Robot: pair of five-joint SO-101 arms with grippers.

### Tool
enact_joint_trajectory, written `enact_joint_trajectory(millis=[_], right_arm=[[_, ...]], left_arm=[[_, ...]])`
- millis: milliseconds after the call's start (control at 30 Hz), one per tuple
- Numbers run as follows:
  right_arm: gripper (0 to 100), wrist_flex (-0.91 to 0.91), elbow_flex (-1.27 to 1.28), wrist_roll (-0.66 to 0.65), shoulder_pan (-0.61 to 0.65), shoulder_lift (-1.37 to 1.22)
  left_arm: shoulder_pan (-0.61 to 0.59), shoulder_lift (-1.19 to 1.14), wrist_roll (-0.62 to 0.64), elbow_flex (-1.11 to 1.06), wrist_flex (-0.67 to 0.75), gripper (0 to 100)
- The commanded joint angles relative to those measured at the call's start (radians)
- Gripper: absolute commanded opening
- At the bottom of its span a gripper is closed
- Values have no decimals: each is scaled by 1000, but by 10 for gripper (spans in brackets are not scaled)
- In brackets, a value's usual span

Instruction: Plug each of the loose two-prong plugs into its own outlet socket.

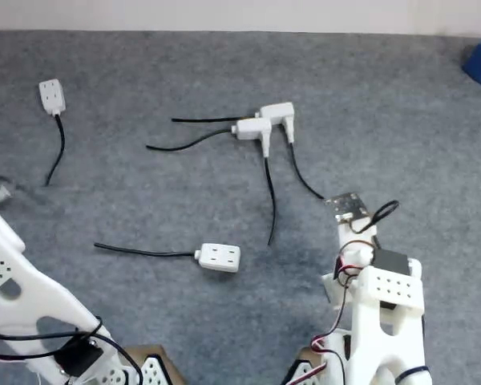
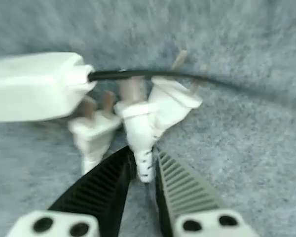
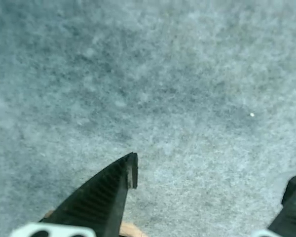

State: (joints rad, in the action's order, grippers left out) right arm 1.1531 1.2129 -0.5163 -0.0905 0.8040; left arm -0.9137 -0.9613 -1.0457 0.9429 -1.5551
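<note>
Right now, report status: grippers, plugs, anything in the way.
Left gripper shut on a plug, beside an outlet socket. Right gripper open over carpet. Black cord crosses the plug's prongs; another plug close alongside.

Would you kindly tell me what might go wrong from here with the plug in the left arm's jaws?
1. The left gripper has its jaws shut on the held plug at its narrow tail, far from the prongs; it may pivot when pushed.
2. A second plug and a black cable lie close beside it; lifting could snag them.
3. The right gripper hangs open over the grey mat, so the loose socket may slide.
</note>
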Motion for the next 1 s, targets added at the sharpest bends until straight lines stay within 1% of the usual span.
enact_joint_trajectory(millis=[0,133,200,367,500,567,667,767,867,967], right_arm=[[432,10,1,-6,21,-4],[432,10,2,-6,18,-4],[432,10,4,-6,18,-2],[432,10,2,-6,18,-2],[432,10,1,-5,13,-2],[432,12,1,-5,-28,-2],[432,5,-30,-5,-157,-1],[432,7,-91,-5,-302,2],[432,12,-151,-5,-450,5],[432,4,-186,-12,-587,5]], left_arm=[[64,97,-6,186,-115,14],[97,139,3,294,-176,18],[101,139,25,292,-183,18],[101,93,21,280,-184,14],[176,91,29,282,-203,14],[245,107,71,283,-206,14],[378,162,126,260,-210,14],[565,242,169,160,-212,14],[811,357,247,-10,-212,14],[1092,469,313,-191,-210,14]])
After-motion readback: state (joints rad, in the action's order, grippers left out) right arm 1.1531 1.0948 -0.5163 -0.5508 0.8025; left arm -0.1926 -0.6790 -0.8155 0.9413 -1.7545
